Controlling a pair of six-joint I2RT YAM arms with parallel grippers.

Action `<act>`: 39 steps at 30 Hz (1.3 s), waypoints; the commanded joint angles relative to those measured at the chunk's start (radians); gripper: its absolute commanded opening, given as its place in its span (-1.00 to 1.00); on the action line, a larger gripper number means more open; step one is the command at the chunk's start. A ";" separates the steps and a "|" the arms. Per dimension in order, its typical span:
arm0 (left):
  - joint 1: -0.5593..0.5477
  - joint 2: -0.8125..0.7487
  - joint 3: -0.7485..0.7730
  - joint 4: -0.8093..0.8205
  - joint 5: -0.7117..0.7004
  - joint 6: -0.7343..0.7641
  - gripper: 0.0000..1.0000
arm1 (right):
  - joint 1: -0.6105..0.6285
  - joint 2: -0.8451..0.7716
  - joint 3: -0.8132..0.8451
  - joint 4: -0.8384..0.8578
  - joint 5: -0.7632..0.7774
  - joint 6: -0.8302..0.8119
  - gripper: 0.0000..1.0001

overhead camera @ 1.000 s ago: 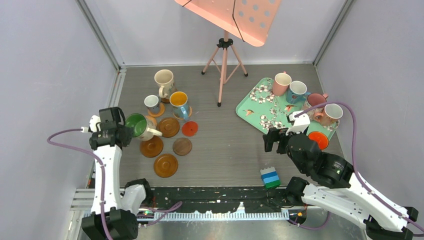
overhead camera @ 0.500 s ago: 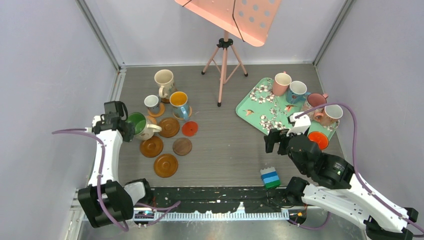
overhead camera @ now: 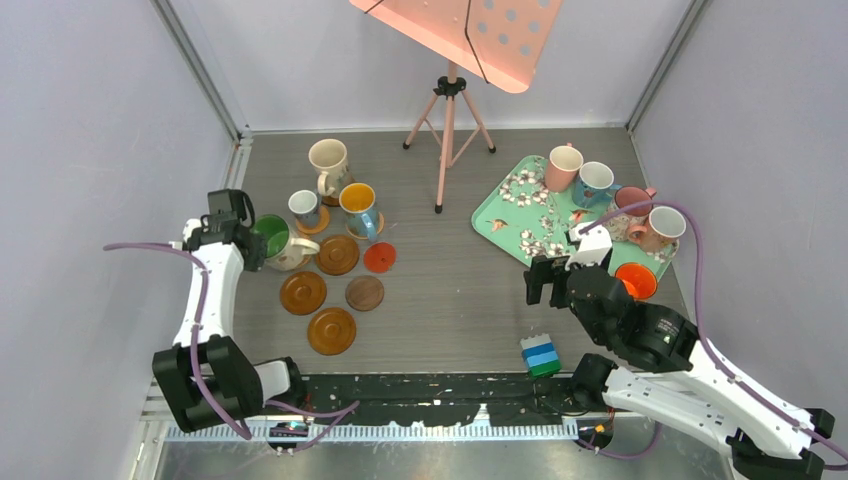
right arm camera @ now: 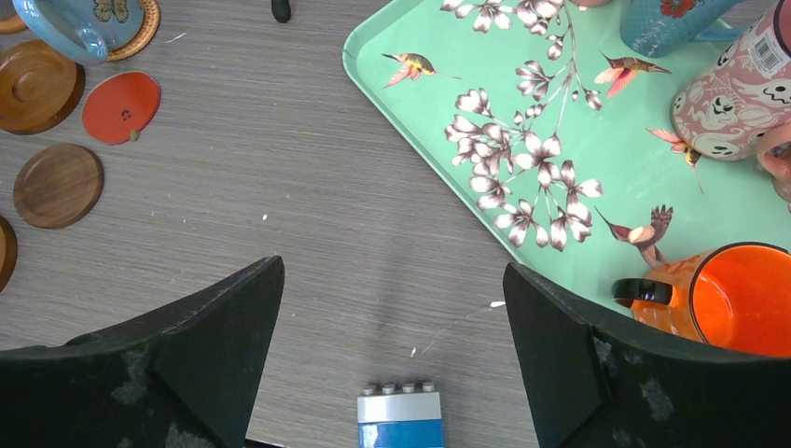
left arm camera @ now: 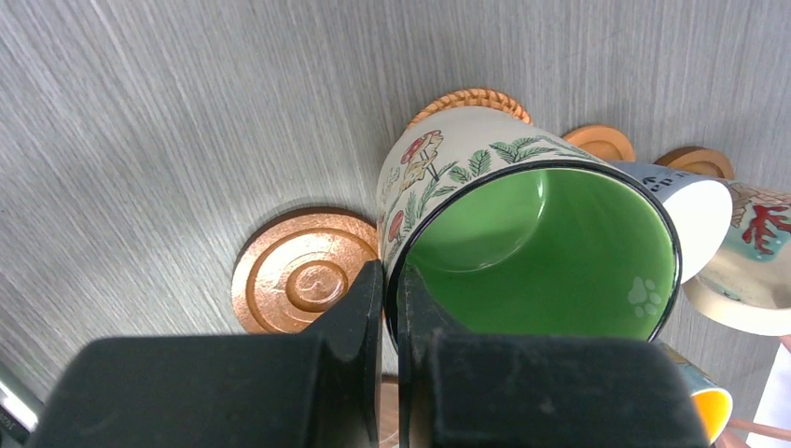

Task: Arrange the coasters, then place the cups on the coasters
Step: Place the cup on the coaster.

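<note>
My left gripper (overhead camera: 247, 240) (left arm camera: 390, 276) is shut on the rim of a cream mushroom-print cup with a green inside (overhead camera: 272, 242) (left arm camera: 532, 224), held tilted at the left of the coaster group. A copper grooved coaster (left arm camera: 303, 280) lies just beside it. Several bare coasters lie nearby: brown (overhead camera: 337, 254), red (overhead camera: 379, 258) (right arm camera: 120, 105), and tan (overhead camera: 303, 293). Three cups stand behind on coasters: cream (overhead camera: 328, 160), small grey (overhead camera: 304, 207), and blue with an orange inside (overhead camera: 358, 203). My right gripper (overhead camera: 548, 277) (right arm camera: 394, 271) hangs open over bare table, left of an orange cup (right arm camera: 742, 308).
A mint floral tray (overhead camera: 520, 215) (right arm camera: 560, 121) at the right holds several cups. A pink music stand's tripod (overhead camera: 447, 130) stands at the back centre. A blue and green toy brick stack (overhead camera: 541, 355) (right arm camera: 399, 420) sits near the front edge. Walls close in left and right.
My left arm has swung away from me, carrying the green-lined cup a little toward the back left. My right gripper shifted slightly and stays open.
</note>
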 commanded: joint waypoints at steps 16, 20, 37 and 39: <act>0.011 -0.015 0.273 0.036 0.259 0.866 -1.00 | -0.002 0.047 -0.001 0.094 -0.044 -0.055 0.90; 0.014 0.037 0.341 -0.009 0.389 1.073 -1.00 | -0.002 0.064 0.012 0.080 -0.084 -0.088 0.91; 0.056 0.138 0.349 0.026 0.670 1.706 -1.00 | -0.002 0.083 0.049 0.057 -0.125 -0.106 0.90; 0.057 0.178 0.386 -0.018 0.664 1.744 -1.00 | -0.002 0.096 0.054 0.058 -0.131 -0.106 0.90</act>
